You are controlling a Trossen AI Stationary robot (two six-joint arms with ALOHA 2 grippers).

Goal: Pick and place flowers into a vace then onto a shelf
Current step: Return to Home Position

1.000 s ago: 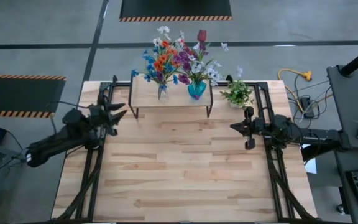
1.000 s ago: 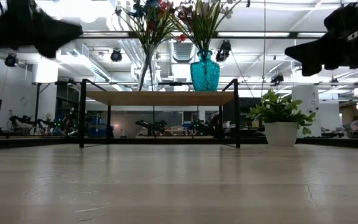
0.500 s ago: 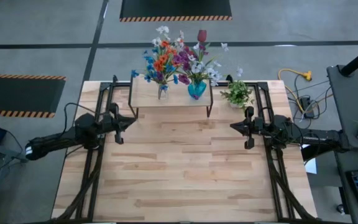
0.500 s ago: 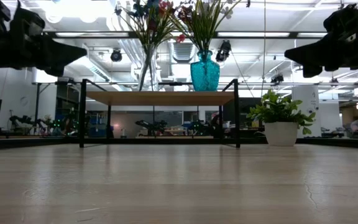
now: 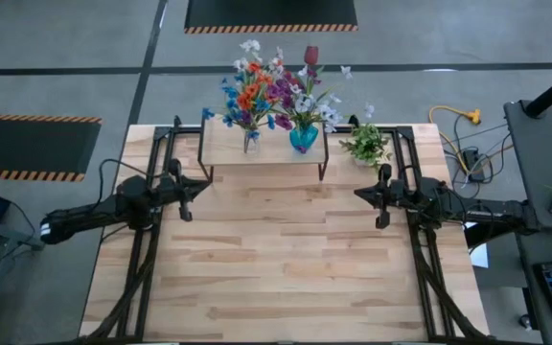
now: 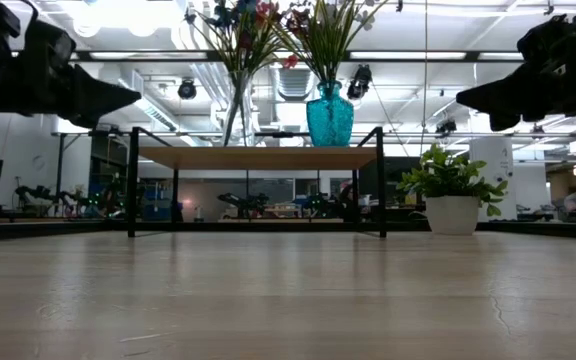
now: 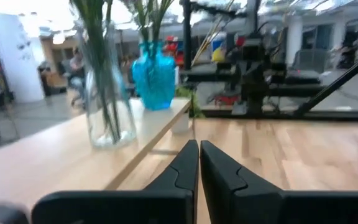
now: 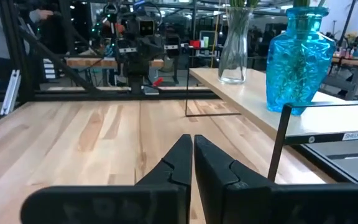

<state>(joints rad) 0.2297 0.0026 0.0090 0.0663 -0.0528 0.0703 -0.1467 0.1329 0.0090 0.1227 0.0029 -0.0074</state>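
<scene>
The flowers (image 5: 276, 91) stand in two vases on the shelf (image 5: 223, 151) at the table's far edge. A clear glass vase (image 7: 109, 106) holds the orange and blue blooms. A blue vase (image 8: 299, 59) holds the purple, white and dark red ones. Each vase rests by its base on the shelf board (image 6: 258, 157). My left gripper (image 5: 206, 183) is shut and level over the table's left side, near the shelf's left end, pointing right. My right gripper (image 5: 357, 195) is shut and level over the right side, pointing left. Neither holds anything.
A small potted green plant (image 5: 366, 144) in a white pot (image 6: 451, 214) stands on the table just right of the shelf. Black frame rails (image 5: 420, 268) run along both table sides. The wooden tabletop (image 5: 286, 259) lies bare between the arms and the near edge.
My left gripper has shut with nothing between its fingers. It has sunk and swung toward the table's right until it points level across the table. The vases and flowers have kept their places on the shelf.
</scene>
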